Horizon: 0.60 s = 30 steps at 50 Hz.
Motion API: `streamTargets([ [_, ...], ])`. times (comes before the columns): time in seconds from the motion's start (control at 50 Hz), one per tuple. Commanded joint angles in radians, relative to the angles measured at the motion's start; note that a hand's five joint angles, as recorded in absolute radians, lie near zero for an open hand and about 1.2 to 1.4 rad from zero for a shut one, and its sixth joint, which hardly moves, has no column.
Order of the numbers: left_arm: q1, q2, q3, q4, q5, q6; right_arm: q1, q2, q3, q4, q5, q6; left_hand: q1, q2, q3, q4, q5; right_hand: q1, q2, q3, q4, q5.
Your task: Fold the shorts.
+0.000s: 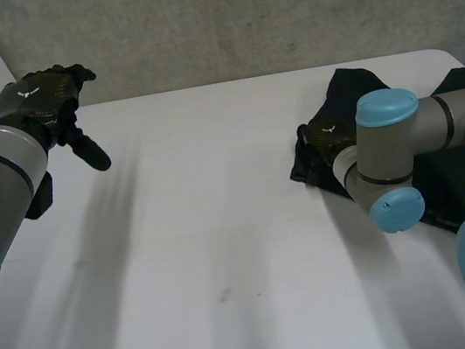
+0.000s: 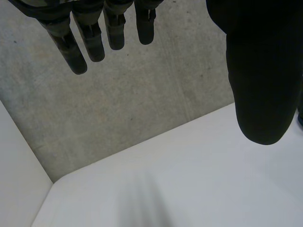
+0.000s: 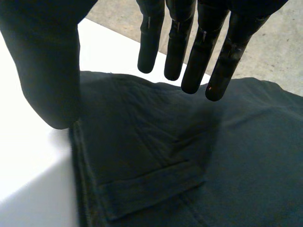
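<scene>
The dark shorts (image 1: 454,179) lie at the table's right side, partly hidden by my right arm. In the right wrist view the shorts (image 3: 189,156) spread under the palm, a sewn pocket flap showing near the waistband edge. My right hand (image 1: 327,143) hovers over the shorts' left edge, its fingers (image 3: 189,52) straight and apart from the thumb, holding nothing. My left hand (image 1: 52,97) is raised above the table's far left corner, fingers (image 2: 90,33) straight and spread, empty.
The white table (image 1: 223,229) stretches bare between the two arms. A grey concrete wall (image 1: 234,15) runs behind its far edge. The table's far left corner (image 2: 52,182) shows below the left hand.
</scene>
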Motion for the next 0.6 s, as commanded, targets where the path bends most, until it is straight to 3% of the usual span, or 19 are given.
streamTargets([
  [0.02,-0.002,-0.002,-0.002,0.0,0.0,-0.001,-0.01,0.038,-0.045,-0.014,-0.003,-0.006,-0.009,-0.025,-0.037,-0.031,-0.046,0.241,0.151,0.153,0.155,0.18],
  [0.2,-0.002,-0.004,-0.002,0.0,0.0,0.001,-0.01,0.086,-0.106,-0.014,-0.027,-0.008,-0.009,-0.025,-0.037,-0.031,-0.046,0.417,0.327,0.329,0.331,0.356],
  [0.26,0.0,-0.005,-0.002,0.0,0.0,0.001,-0.01,0.095,-0.118,-0.014,-0.046,-0.008,-0.009,-0.025,-0.037,-0.031,-0.046,0.576,0.485,0.487,0.489,0.514],
  [0.32,0.0,-0.005,0.0,0.0,0.0,0.001,-0.01,0.093,-0.122,-0.014,-0.069,-0.008,-0.009,-0.025,-0.037,-0.031,-0.046,0.889,0.798,0.8,0.802,0.827],
  [0.42,0.0,-0.004,0.002,0.0,0.0,0.001,0.004,0.06,-0.12,-0.006,-0.09,-0.006,-0.009,-0.025,-0.037,-0.031,-0.046,0.889,0.799,0.801,0.802,0.828],
  [0.6,0.009,0.002,0.012,-0.001,0.0,-0.001,0.073,-0.181,-0.073,-0.005,-0.13,0.003,-0.009,-0.025,-0.037,-0.031,-0.046,0.889,0.799,0.801,0.802,0.828],
])
